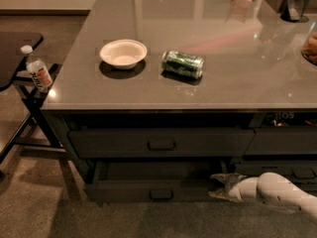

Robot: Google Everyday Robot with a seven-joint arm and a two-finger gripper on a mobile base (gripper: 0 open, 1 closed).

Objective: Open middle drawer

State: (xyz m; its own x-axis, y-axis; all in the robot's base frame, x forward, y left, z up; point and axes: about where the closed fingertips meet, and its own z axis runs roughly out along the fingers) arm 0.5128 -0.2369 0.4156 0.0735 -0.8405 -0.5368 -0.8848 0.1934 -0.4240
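Observation:
The middle drawer (124, 189) is the lower of the two wide dark grey fronts I can see. It has a small black loop handle (161, 194) at its centre. It stands pulled out a little, and a strip of its dark inside (158, 170) shows behind the front. My gripper (214, 186) is low at the right end of this drawer front, on the white arm (277, 192) that comes in from the right. Its fingers are spread apart, one above the other, and hold nothing.
Another wide drawer (161, 143) sits shut above. Narrower drawers (292, 172) are at the right. On the counter (223, 88) are a white bowl (123, 53) and a green can (183, 64) lying on its side. A black stand with a bottle (36, 69) is at the left.

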